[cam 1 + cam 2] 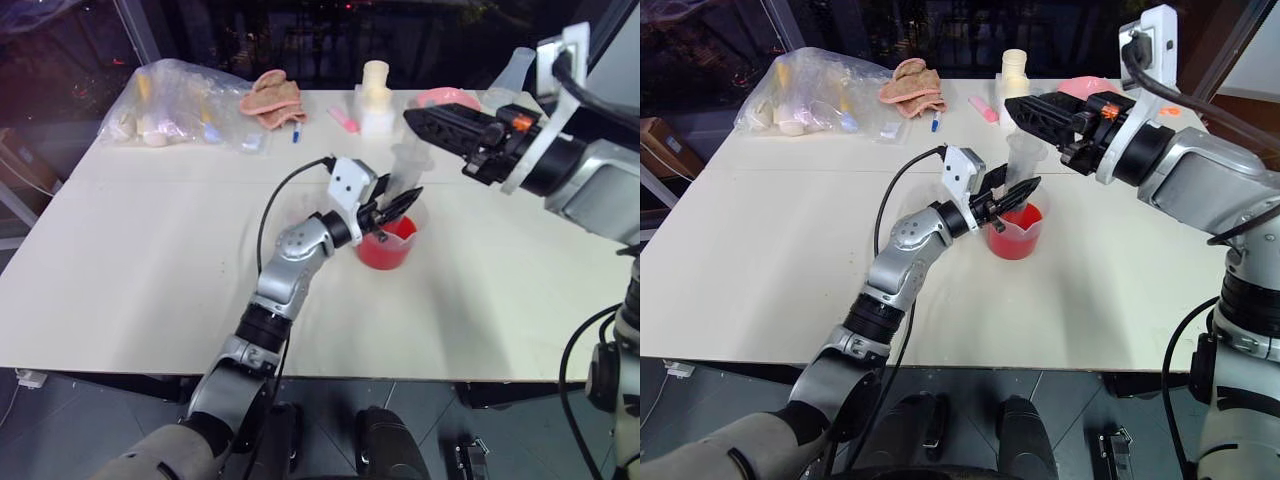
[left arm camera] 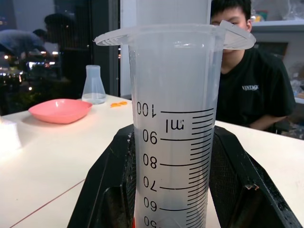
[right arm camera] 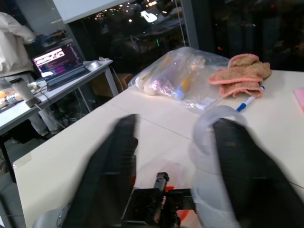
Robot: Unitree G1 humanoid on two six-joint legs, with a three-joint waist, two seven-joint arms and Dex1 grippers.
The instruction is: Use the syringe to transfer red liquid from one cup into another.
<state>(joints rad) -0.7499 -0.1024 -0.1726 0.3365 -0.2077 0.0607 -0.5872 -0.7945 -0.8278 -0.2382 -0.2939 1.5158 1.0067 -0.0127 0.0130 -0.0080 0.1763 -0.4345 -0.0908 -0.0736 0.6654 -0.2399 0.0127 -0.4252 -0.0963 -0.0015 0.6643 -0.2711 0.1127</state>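
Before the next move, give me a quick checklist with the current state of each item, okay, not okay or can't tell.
1. Left gripper grip on the syringe: ok, jaws shut on the barrel, just under its flange.
2. Syringe over the large beaker: ok, it stands upright with its lower end in the beaker.
3. Red liquid available in the beaker: ok.
4. Right gripper on the plunger: not ok, its jaws stand open beside the plunger top.
5. Liquid drawn into the syringe: cannot tell; the barrel looks clear from the 50 mark up, the lower part is hidden.
6. Smaller receiving cup placed: cannot tell.
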